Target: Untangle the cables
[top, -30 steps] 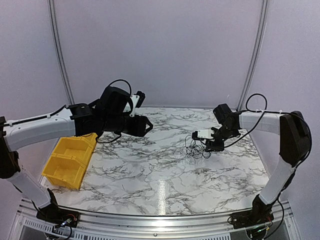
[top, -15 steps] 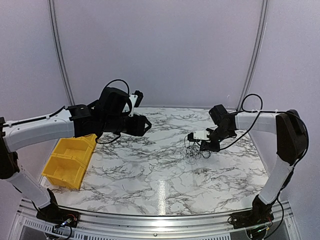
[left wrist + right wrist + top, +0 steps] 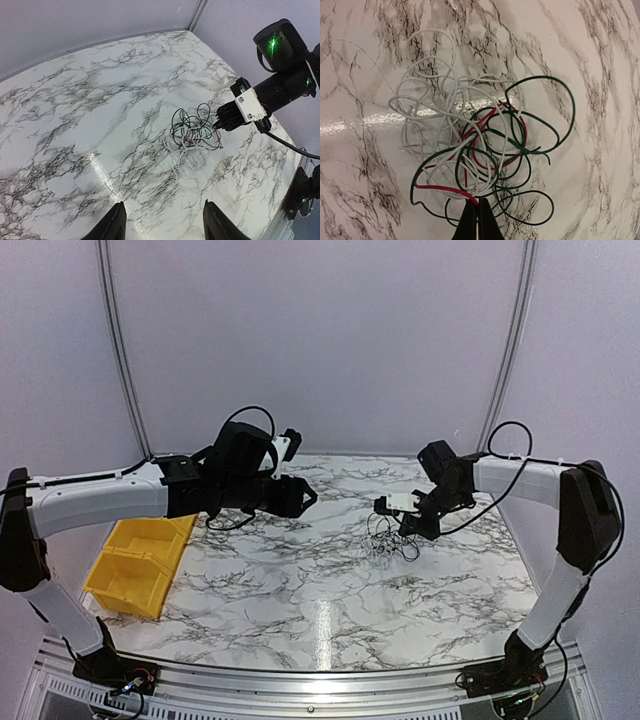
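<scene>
Cables (image 3: 391,540) sit as one tangle on the marble table (image 3: 300,585), right of centre. Right wrist view: white loops on the left, dark green/black loops on the right, red strands through the middle, all overlapping (image 3: 475,140).

Right gripper (image 3: 408,531) is at the tangle's right edge, fingers pressed together with no visible gap. The red strand and a dark one run straight into the tip (image 3: 475,212), so it has a pinch on the cables. Can't tell exactly which strands are in the pinch; the fingers are cut off at the bottom of that view.

Left gripper (image 3: 306,497) is up off the table, well apart from the tangle, fingers spread wide and empty. Its own camera shows only the two fingertips (image 3: 116,227) at the bottom edge, with the tangle (image 3: 192,134) and the right gripper (image 3: 219,124) ahead and nothing between.

Yellow bin (image 3: 132,562) is at the table's left edge, far corner hidden under the left arm. In the top view the strands are too thin to separate or tell colours.
</scene>
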Controlling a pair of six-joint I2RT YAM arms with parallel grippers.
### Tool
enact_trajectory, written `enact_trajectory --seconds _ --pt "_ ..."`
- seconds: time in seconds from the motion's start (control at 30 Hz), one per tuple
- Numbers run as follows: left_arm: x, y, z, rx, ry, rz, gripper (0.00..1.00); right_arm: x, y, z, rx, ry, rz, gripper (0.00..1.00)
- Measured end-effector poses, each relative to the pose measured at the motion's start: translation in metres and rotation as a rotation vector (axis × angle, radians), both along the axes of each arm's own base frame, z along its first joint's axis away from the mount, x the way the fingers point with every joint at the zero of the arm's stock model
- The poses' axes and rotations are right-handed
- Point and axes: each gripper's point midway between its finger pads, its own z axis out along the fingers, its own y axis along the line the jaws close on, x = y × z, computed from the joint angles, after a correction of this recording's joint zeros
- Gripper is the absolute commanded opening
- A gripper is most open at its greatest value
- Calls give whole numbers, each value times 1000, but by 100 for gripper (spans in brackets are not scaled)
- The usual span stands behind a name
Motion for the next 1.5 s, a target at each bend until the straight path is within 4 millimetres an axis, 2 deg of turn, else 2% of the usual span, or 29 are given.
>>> enact_trajectory --seconds 0.13,0.23,0.3,0.37,0.5,0.67,1.0,1.07,1.17,1.27,1.43,1.5 --pt "-1 -21 11 -122 -34 -54 57 -9 14 47 82 -23 -3 0" --pt "-2 -41 9 -197 -38 -97 56 -26 33 78 144 -40 31 0" --pt "0 -60 -1 -228 -35 -131 56 -36 45 88 181 -22 44 0" --pt "0 -79 -16 -238 -27 -165 56 -41 51 88 198 7 41 0" --pt "-2 -114 -49 -255 4 -213 54 -44 53 75 200 85 5 0" --pt "6 -146 -75 -289 30 -235 48 -45 56 74 214 144 -40 0" --pt "27 -187 -74 -456 47 -256 34 -23 23 90 156 121 -220 0" --pt "27 -190 -85 -462 68 -248 31 -25 33 107 213 112 -204 0" --pt "21 -192 -116 -444 125 -239 27 -30 55 152 328 41 -146 0" --pt "14 -188 -142 -416 180 -231 23 -36 61 187 407 -24 -120 0" --pt "9 -183 -154 -415 213 -225 14 -37 64 216 468 -54 -133 0" --pt "7 -180 -160 -410 225 -219 11 -32 67 238 502 -76 -141 0"
